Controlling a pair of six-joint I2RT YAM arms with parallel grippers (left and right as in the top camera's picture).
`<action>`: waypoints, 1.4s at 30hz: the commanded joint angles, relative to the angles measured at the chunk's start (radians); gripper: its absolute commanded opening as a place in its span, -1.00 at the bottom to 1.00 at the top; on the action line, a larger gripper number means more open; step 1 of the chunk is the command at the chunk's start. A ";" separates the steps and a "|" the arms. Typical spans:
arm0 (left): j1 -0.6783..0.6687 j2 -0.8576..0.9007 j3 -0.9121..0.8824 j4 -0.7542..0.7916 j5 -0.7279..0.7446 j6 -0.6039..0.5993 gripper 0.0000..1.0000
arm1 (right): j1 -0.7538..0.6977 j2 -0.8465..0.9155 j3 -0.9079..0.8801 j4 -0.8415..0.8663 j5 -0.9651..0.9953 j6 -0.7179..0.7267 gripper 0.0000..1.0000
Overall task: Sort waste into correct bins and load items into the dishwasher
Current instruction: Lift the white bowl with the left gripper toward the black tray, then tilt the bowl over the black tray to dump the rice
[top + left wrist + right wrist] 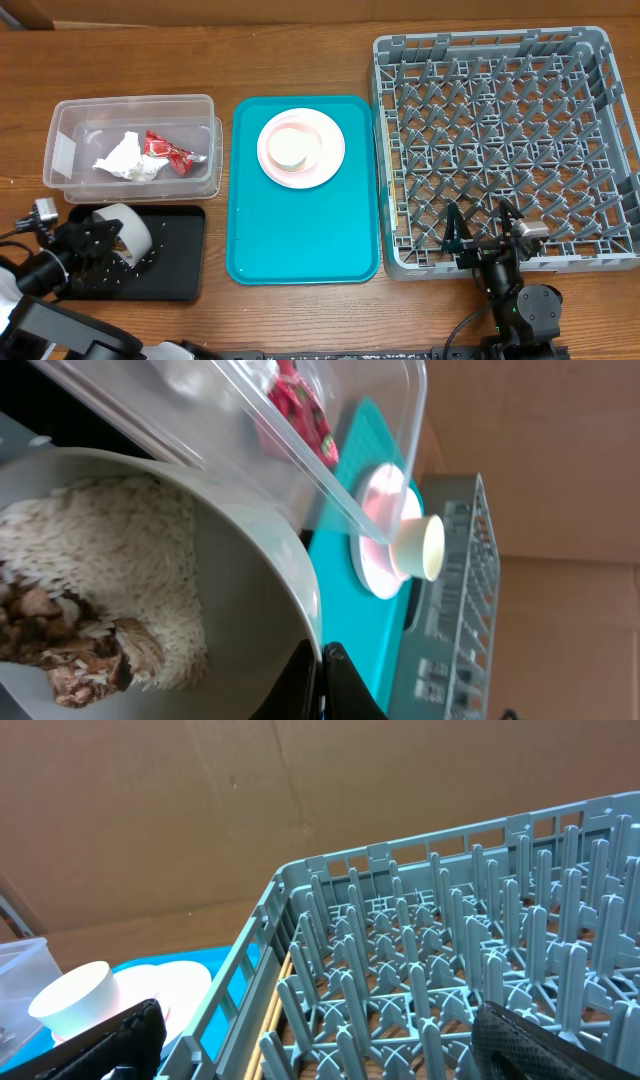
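Left claw (pixel 108 243): pressed together on the rim of the grey bowl (pixel 130 230), which is tipped on its side above the black tray (pixel 172 262). The left wrist view shows white rice (pixel 110 550) and brown food scraps (pixel 70 650) clinging to the bowl's inner wall. A few pale specks lie on the tray beneath.

Clear tub (pixel 130 100), just behind the black tray: holds the crumpled napkin (pixel 125 158) and the red wrapper (pixel 165 150), side by side.

Teal tray (pixel 300 230), mid-counter (pixel 300 50): pink plate (pixel 332 168) at its far end, smaller pink dish (pixel 312 138) on the plate, white cup (pixel 290 152) on the dish.

Dish rack (pixel 480 42), right of the teal tray: a pair of wooden chopsticks lies inside, along its left wall.

Right claw (pixel 483 228): spread wide, gripping nothing, above the rack's near wall
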 commanded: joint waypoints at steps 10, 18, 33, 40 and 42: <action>0.025 -0.011 -0.080 0.092 0.105 0.048 -0.92 | -0.004 -0.007 -0.010 0.006 0.002 0.000 1.00; 0.025 -0.011 -0.131 0.069 0.151 0.049 -0.92 | -0.004 -0.007 -0.010 0.005 0.002 0.000 1.00; 0.025 -0.011 -0.134 -0.023 0.253 0.041 -0.92 | -0.003 -0.007 -0.010 0.006 0.002 0.000 1.00; 0.025 -0.011 -0.134 -0.071 0.361 0.041 -0.92 | -0.004 -0.007 -0.010 0.006 0.002 0.000 1.00; 0.025 -0.011 -0.134 -0.073 0.363 0.042 -0.92 | -0.003 -0.007 -0.010 0.006 0.002 0.000 1.00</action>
